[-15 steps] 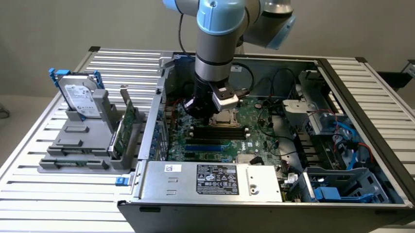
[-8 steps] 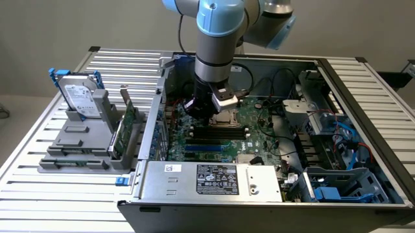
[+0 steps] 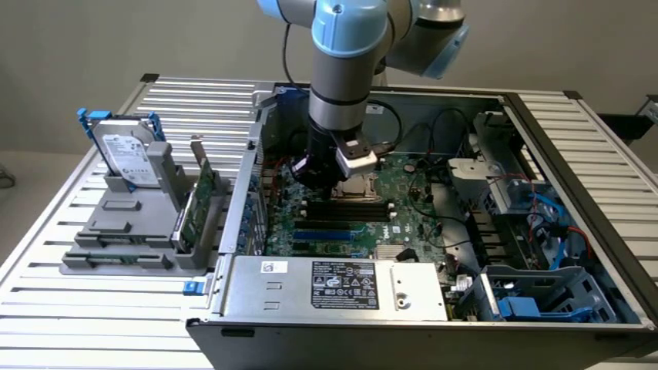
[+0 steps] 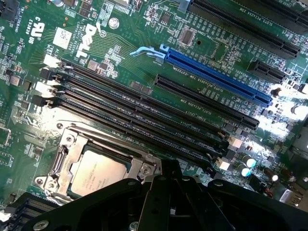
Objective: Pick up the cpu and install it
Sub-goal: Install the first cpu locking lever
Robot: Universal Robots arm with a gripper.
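Observation:
The cpu [image 4: 97,175], a small square chip with a silvery top, lies flat inside the metal frame of its socket [image 4: 60,161] on the green motherboard. In the exterior view the cpu [image 3: 362,188] shows just below the arm's tool. My gripper [image 4: 169,168] hangs low over the board right beside the socket, its black fingers pressed together with nothing between them. In the exterior view the gripper [image 3: 343,176] reaches down into the open computer case, close above the socket.
Black memory slots [image 4: 144,120] and a blue card slot [image 4: 216,77] run beside the socket. The case's power supply [image 3: 344,287] and side walls hem in the board. On the exterior view's left, a grey holder [image 3: 119,231] carries a hard drive [image 3: 131,159] and a green card [image 3: 202,196].

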